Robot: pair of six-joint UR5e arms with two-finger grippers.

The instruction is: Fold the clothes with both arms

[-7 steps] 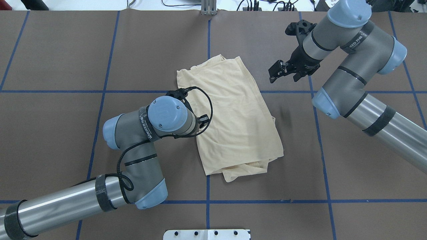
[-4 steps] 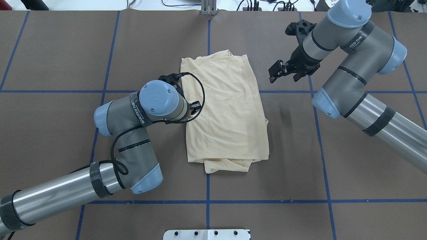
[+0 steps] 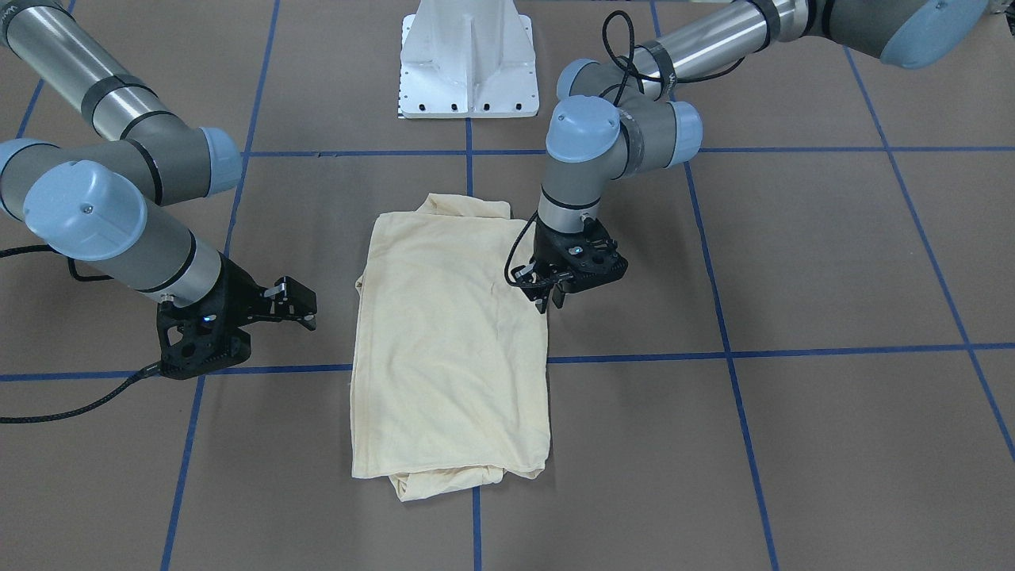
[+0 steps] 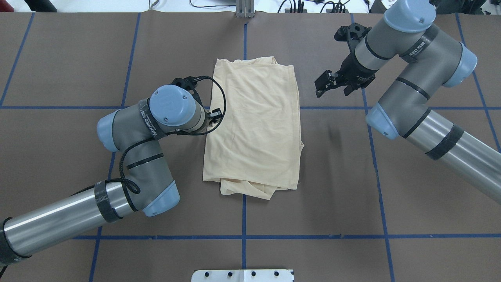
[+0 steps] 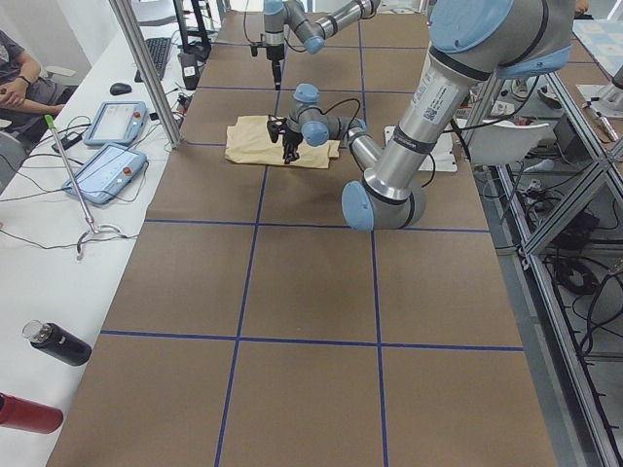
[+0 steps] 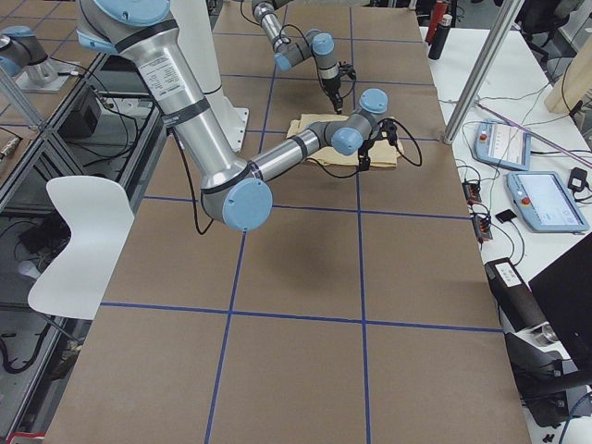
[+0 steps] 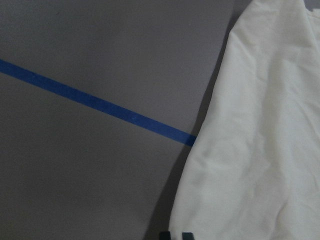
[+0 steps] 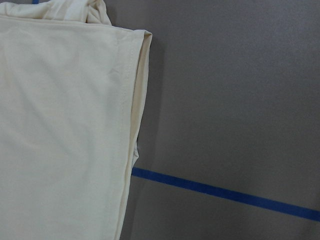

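Shirt: pale cream-yellow, plain on the side showing. It reads near-white in the left wrist view, probably exposure. Bench: brown, with blue tape grid. Left arm and right arm: silver-grey tubes, light-blue joint caps, black bands. Pedestal: white.

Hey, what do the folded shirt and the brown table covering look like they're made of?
The shirt: thin matte cream knit, probably cotton jersey, judging by soft wrinkles and a stitched hem. The table covering: flat matte brown, likely paper or card sheet, marked with blue tape lines.
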